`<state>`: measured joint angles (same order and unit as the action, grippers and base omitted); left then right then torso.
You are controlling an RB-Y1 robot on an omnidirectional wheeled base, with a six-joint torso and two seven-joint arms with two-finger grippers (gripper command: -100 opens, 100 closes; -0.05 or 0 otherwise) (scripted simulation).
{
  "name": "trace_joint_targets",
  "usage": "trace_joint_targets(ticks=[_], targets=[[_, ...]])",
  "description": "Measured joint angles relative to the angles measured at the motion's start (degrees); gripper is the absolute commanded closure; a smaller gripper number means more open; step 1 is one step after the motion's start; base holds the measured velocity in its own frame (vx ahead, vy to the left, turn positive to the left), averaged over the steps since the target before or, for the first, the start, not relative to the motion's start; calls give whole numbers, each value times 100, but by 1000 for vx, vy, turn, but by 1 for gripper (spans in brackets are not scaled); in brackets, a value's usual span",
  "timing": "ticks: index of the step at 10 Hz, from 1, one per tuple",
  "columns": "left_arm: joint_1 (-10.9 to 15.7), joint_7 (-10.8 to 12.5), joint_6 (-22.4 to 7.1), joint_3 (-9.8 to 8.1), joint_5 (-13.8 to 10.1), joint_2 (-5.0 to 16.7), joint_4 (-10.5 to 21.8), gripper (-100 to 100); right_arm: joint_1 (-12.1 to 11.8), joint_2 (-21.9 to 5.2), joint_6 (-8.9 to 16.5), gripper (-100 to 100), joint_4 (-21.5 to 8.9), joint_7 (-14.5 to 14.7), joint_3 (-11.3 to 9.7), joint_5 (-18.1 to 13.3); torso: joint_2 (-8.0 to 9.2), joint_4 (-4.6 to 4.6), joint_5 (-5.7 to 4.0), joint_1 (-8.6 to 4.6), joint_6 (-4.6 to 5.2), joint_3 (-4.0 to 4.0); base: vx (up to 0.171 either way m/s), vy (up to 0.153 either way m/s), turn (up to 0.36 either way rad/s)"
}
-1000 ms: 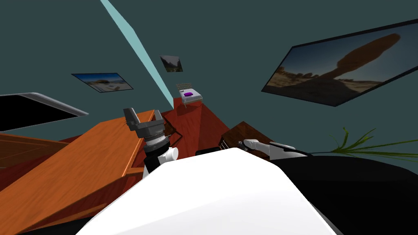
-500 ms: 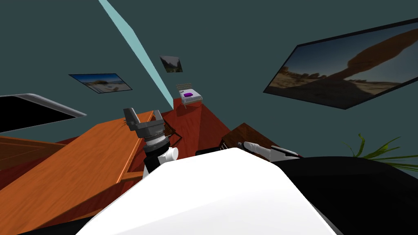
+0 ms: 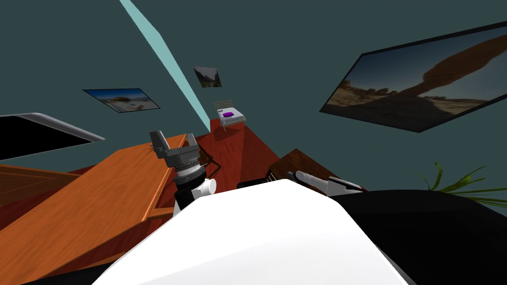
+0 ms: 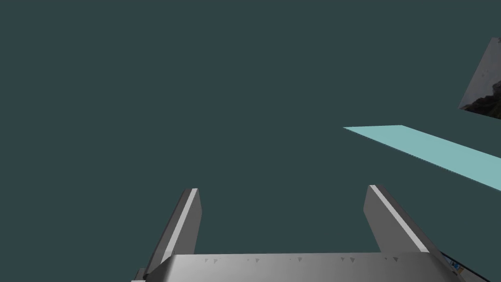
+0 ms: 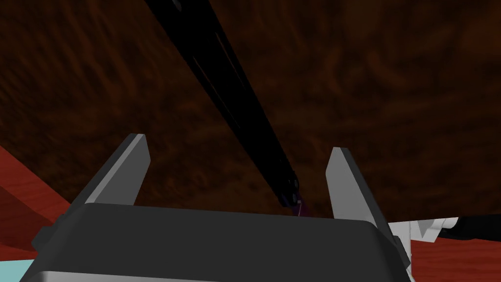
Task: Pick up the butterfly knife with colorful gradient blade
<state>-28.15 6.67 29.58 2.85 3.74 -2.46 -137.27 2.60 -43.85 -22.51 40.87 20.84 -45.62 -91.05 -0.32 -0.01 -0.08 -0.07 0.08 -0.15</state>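
The butterfly knife's long black handle (image 5: 230, 98) lies on a dark brown wooden top (image 5: 391, 98). It runs slantwise from far out down to the gripper's body. A small purple bit of blade (image 5: 302, 209) shows at its near end. My right gripper (image 5: 238, 143) is open just above it, one finger on each side of the handle without touching it. In the head view the right forearm (image 3: 324, 183) reaches low over a small dark brown table (image 3: 297, 159). My left gripper (image 3: 174, 136) is raised by the orange table, open and empty (image 4: 283, 189).
A long orange wooden table (image 3: 104, 193) stands close on my left. Red-brown floor (image 3: 240, 148) runs ahead to a far bed with a purple cushion (image 3: 228, 116). A green plant (image 3: 458, 184) is at the right, under a large wall picture (image 3: 426, 84).
My head view swung slightly a second ago, shifting the wall picture and plant. Since half a second ago nothing has visibly moved, and both grippers stay open.
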Motion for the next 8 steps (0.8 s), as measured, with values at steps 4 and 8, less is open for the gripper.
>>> trace_joint_targets(ticks=[4, 8], targets=[[0, 0, 0, -1, 0, 1, 0, 0, -113, 261, 278, -100, -145, 70, -45, 172, -16, -4, -5, -23, 0, -9, 29, -47, 40], [0, 0, 0, 0, 0, 0, 0, 0, -106, 279, 420, 100, -112, -29, -78, 109, -3, -31, -52, -42, 21, -17, 1, -1, 10]])
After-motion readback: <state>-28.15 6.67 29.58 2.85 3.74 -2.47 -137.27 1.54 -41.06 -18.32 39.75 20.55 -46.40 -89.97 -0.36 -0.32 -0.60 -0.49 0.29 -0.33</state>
